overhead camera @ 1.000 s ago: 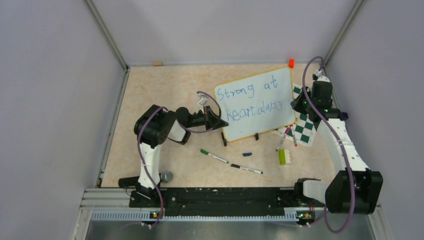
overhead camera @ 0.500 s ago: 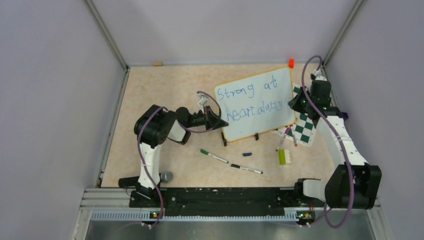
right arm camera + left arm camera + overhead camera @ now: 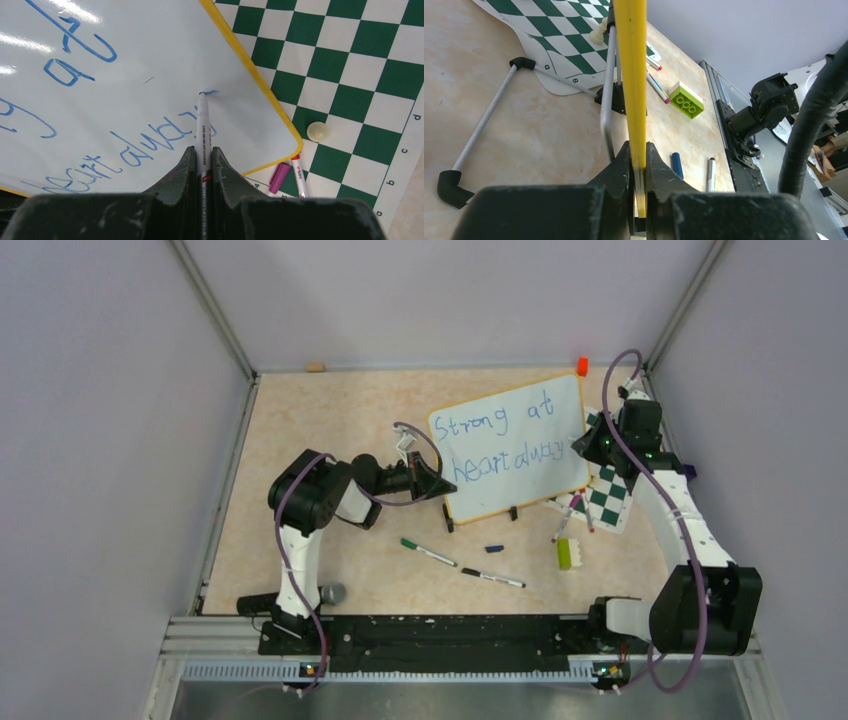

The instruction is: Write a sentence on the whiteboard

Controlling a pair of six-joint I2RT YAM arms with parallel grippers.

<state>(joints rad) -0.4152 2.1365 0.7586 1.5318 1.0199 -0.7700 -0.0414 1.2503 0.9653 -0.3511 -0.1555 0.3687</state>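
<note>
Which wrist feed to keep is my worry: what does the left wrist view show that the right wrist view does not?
Only the left wrist view: the left pincer shut on the edge of the white yellow-rimmed whiteboard, its grey metal stand legs, and a lime-green studded plastic brick. Only the right wrist view: the right pincer shut on a slim white marker, tip on the board, and the blue handwritten sentence. Both: the yellow rim and the green-and-white checkered chess mat.

left arm (image 3: 297,555): white links, black joints, purple cable (image 3: 278,502)
right arm (image 3: 665,502): same white-black build, purple cable
right gripper (image 3: 203,150): black fingers, scuffed
</note>
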